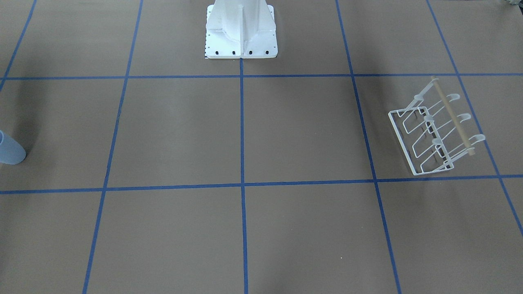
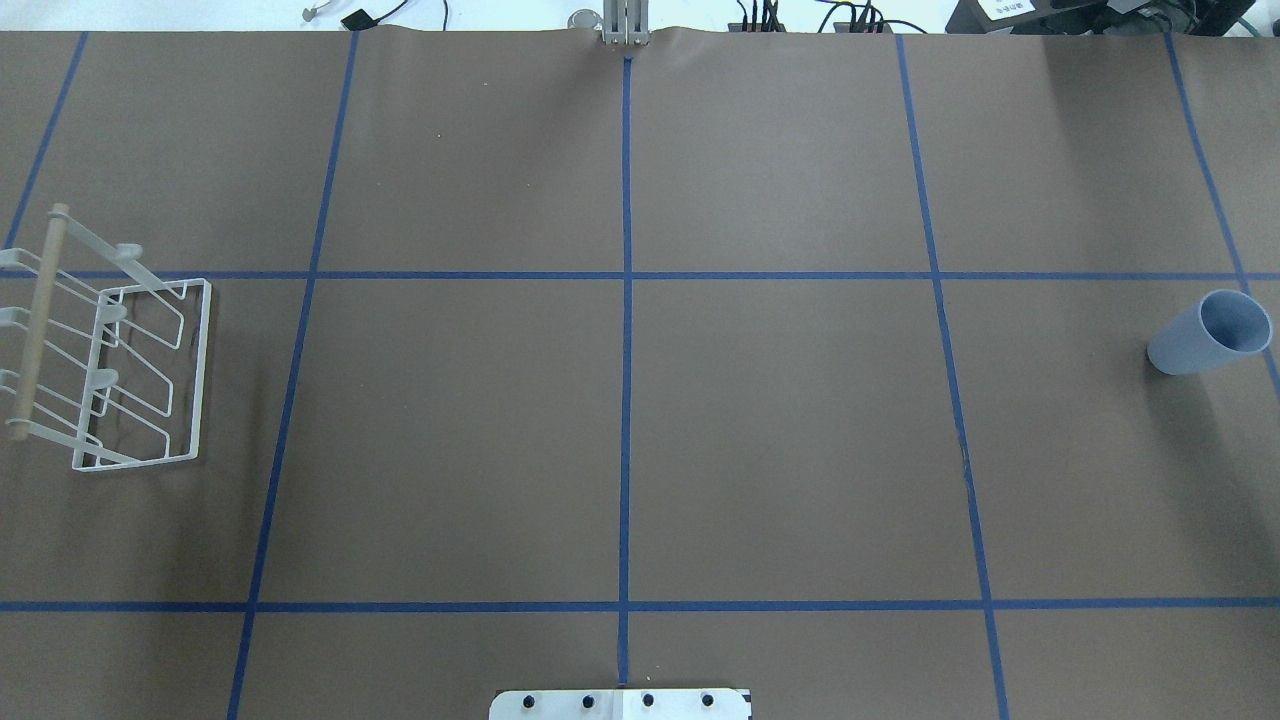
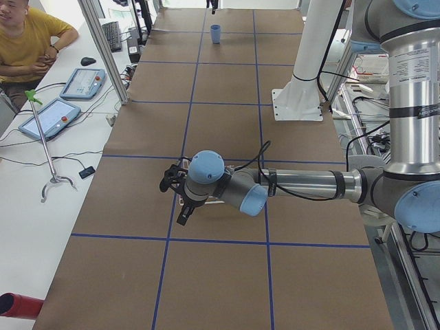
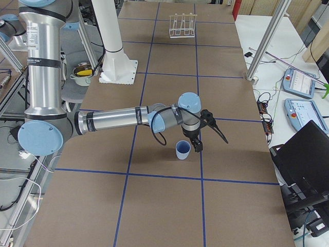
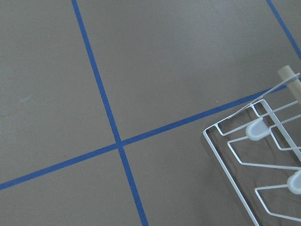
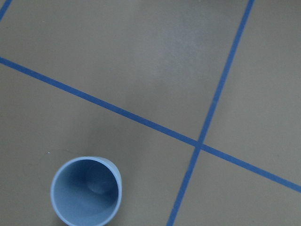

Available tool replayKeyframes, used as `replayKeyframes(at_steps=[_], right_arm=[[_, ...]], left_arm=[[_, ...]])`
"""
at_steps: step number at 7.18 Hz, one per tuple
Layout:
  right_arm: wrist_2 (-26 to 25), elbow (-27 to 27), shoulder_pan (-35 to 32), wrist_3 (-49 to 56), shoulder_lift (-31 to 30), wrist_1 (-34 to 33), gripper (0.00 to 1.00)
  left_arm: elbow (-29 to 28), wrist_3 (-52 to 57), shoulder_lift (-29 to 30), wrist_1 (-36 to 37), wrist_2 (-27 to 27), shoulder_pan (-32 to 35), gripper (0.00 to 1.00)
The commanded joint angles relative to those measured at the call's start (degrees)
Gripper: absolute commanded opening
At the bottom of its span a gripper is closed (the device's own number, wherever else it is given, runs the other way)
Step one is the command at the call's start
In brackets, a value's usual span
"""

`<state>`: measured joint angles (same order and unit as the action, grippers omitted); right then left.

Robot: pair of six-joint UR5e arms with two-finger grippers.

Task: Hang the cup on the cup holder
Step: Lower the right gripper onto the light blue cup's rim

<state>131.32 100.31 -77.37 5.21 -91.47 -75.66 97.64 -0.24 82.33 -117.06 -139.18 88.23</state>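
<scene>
The right end effector [image 4: 212,144] is hanging just above a round, pale blue plastic cup [image 4: 183,150], so I think it is getting ready to pick it up. To do this well, it should be coming straight down with one finger on each side of the cup's wall and then squeezing softly. The cup is smooth and is getting thinner toward the bottom. A loose grip could be letting it slip, and a bump from the side could be knocking it over. Lifting straight up is looking like the safe way.

This end effector is holding its fingers wide open, and neither one is touching the rim. The cup is not lifted. It is standing right below the end effector with its mouth facing up. It is sitting on the brown paper tabletop [image 2: 780,430], near where two blue tape lines [image 6: 197,146] are crossing.

The white wire cup holder [image 2: 204,370] is sitting far away from the right end effector, at the other end of the tabletop. It is right beside the left end effector [image 3: 173,203]. Its slanted prongs [image 5: 256,129] with round tips and its light wooden rod [image 2: 38,320] are carrying nothing. The left end effector is also wide open. Because the cup holder is so far off, I think the cup is going to need a long, careful ride.
</scene>
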Motion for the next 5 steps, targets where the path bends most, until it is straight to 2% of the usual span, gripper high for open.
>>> replayKeyframes(at_steps=[1,5], right_arm=[[-0.28,-0.81,3.1,-0.37,-1.06,0.6,1.0],[-0.37,-5.38,2.93,-0.46,-0.81,0.51,1.0]], left_arm=[[-0.26,-0.11,-0.06,-2.29,-0.3,0.01,0.99],[-0.26,-0.02,-0.07,-2.3,-0.3,0.01,0.99]])
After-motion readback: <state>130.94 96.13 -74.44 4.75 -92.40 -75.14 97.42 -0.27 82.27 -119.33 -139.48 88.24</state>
